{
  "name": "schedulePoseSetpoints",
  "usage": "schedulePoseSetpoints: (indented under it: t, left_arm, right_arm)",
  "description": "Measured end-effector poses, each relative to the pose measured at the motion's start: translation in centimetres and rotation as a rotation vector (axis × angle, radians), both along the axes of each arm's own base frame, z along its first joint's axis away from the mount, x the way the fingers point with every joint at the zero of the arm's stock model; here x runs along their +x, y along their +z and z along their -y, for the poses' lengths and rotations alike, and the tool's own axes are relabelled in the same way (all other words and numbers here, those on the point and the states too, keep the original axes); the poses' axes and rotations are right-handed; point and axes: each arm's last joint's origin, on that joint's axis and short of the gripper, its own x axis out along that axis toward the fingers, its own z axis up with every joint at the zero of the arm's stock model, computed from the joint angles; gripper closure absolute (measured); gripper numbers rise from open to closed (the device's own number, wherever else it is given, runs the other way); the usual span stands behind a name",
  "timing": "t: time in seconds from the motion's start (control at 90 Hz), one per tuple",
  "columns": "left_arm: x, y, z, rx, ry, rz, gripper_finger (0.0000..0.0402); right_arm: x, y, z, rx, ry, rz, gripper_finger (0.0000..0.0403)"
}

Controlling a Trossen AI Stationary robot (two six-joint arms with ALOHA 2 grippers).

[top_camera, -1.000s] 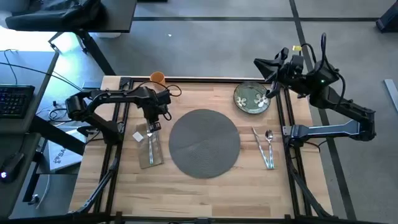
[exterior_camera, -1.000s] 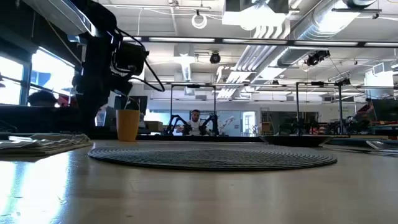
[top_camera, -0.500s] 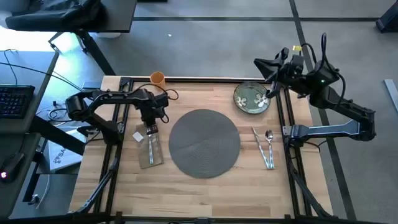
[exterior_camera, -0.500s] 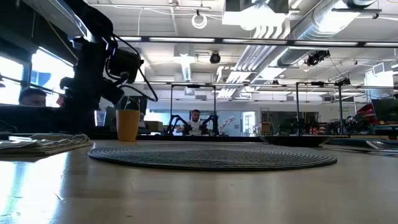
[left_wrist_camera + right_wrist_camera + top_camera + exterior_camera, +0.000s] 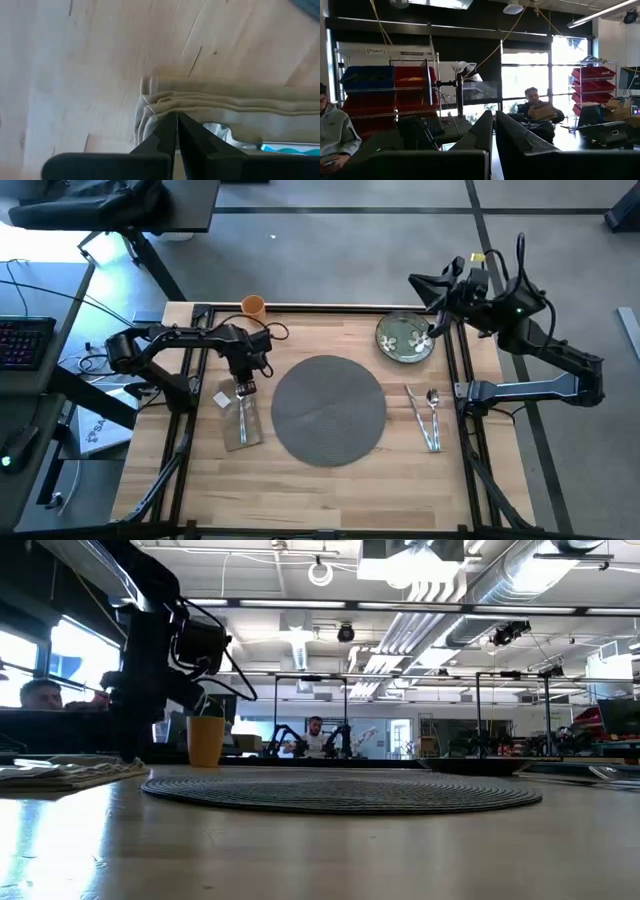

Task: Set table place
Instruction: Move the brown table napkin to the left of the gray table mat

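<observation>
- The light wood surface has a black frame; the room behind it shows ceiling lights and shelving.
- Near the left edge lies the beige napkin with a fork on it.
- The left hand hangs low over the napkin's far end, fingers pressed together, gripping nothing.
- The orange cup stands at the far edge.
- The grey placemat sits in the middle, bare.
- The green flowered plate rests towards the far right corner.
- Knife and spoon lie side by side near the right edge.
- The right hand hovers at the plate's right rim, closed and empty.
</observation>
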Motion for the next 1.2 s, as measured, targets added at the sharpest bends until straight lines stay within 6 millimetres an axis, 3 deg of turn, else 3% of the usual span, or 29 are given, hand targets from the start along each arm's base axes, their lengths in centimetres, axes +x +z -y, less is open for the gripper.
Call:
schedulePoseSetpoints:
  t: [0.378,0.811,1.2]
  left_arm:
    - [0.5,0.0,-0.3,0.028,0.001,0.055,0.0402]
    - [0.7,0.0,-0.2,0.037,-0.195,0.074,0.0402]
    - [1.1,0.0,-0.5,0.073,-0.204,0.116,0.0401]
  right_arm:
    - [0.0,0.1,0.0,-0.004,0.0,0.013,0.0403]
    - [0.0,0.1,0.0,-0.004,0.0,0.013,0.0403]
    - [0.0,0.1,0.0,-0.007,-0.001,0.012,0.0403]
